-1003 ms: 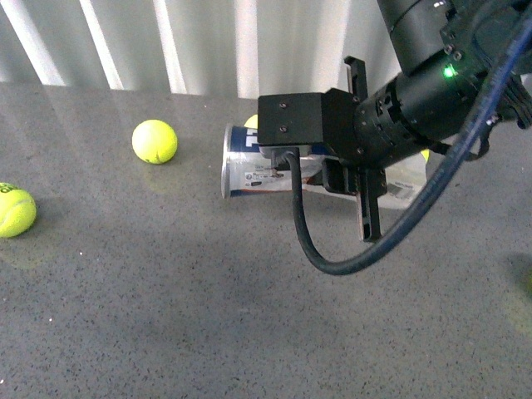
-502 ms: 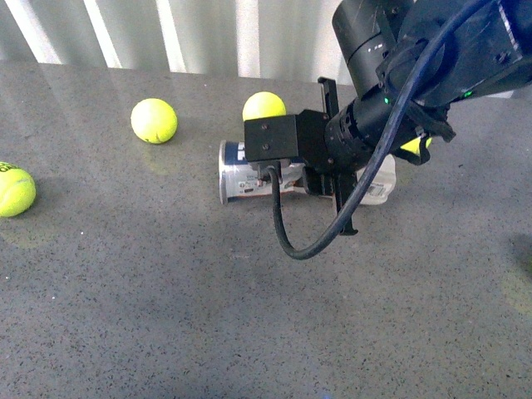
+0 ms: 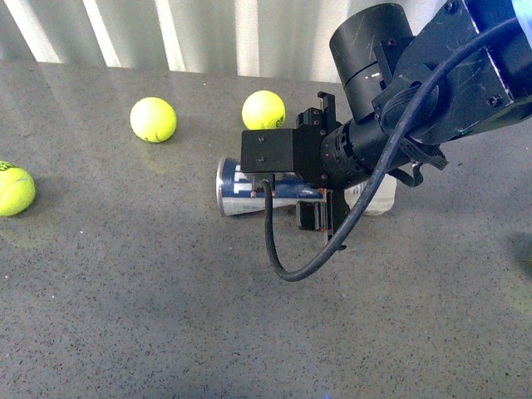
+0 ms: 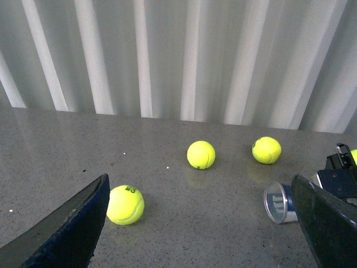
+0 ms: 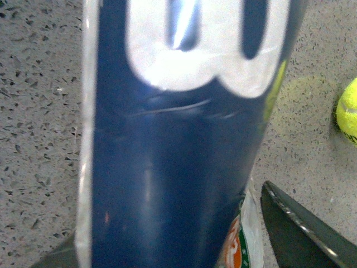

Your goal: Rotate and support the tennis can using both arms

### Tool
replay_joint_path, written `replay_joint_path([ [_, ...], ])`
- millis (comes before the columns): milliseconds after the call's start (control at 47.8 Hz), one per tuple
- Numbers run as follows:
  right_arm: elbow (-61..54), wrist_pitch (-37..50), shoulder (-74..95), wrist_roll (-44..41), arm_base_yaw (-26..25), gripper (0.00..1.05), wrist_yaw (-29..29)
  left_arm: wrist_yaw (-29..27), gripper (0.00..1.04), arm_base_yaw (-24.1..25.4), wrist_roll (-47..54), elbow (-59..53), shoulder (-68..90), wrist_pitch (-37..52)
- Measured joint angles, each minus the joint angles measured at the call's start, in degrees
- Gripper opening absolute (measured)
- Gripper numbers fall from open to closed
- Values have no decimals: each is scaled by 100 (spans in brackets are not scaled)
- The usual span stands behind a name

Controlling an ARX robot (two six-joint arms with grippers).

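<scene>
Since half a second ago my right pincer (image 3: 330, 170) has sunk lower and now sits spread astride the glossy round can (image 3: 241, 195), which lies on its side between its jaws on speckled grey counter (image 3: 150, 291), bare in front, left pincer (image 4: 199, 180) spread too, well off.

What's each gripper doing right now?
Left gripper: open, empty.
Right gripper: open, straddling the lying can, not clamped on it.

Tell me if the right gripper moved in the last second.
Yes. The right gripper sank toward the tennis can, uncovering the tennis ball behind it; its fingers now straddle the can.
</scene>
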Motion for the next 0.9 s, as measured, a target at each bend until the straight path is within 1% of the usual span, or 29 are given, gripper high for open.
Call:
replay_joint_path([
  [84, -74, 46, -17, 77, 42, 82, -55, 0, 98, 0, 0, 0, 0, 0],
  [146, -105, 52, -42, 125, 66, 89, -87, -2, 98, 0, 0, 0, 0, 0],
  [209, -140, 55, -105, 221, 103, 99, -116, 0, 98, 0, 0, 0, 0, 0],
  [314, -205, 98, -251, 278, 146, 97, -127, 0, 98, 0, 0, 0, 0, 0],
  [544, -402, 188, -595, 413, 195, 97, -188, 0, 98, 0, 0, 0, 0, 0],
  [690, -728, 367, -1025, 776, 223, 97, -262, 0, 98, 0, 0, 0, 0, 0],
  [774, -796, 199, -1434, 1504, 210, 97, -308, -2, 98, 0, 0, 0, 0, 0],
  [836, -859, 203, -1829, 2330, 146, 97, -299, -2, 98, 0, 0, 0, 0, 0],
  [857, -933, 273, -2031, 2726, 103, 97, -278, 0, 98, 0, 0, 0, 0, 0],
  [878, -994, 332, -2170, 2994, 66, 97, -232, -2, 98, 0, 0, 0, 0, 0],
  [899, -1123, 459, -2417, 3480, -15, 97, -98, -2, 98, 0, 0, 0, 0, 0],
])
